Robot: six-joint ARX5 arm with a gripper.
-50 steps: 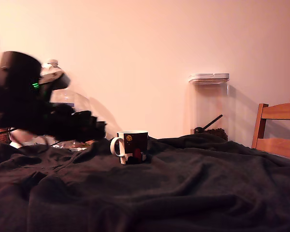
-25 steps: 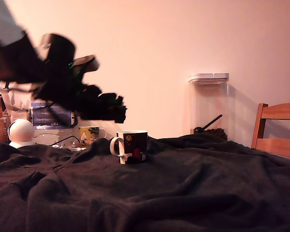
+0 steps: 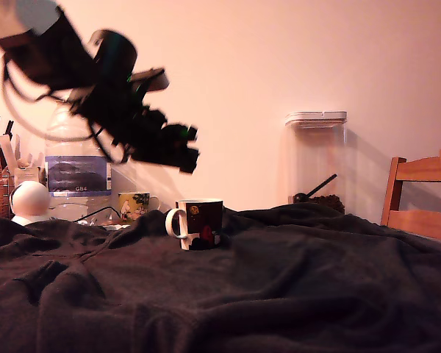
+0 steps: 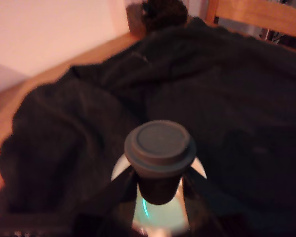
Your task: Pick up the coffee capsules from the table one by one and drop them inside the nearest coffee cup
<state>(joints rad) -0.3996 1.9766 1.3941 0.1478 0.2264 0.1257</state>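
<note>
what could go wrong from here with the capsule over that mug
1. The dark grey round coffee capsule is shut in the pincer, which in the exterior view hangs high and slightly left of the dark brown mug with a white handle; released there, it might hit the rim or miss.
2. The wrinkled dark charcoal cloth on the table matches the capsule, so a missed one may be hard to spot.
</note>
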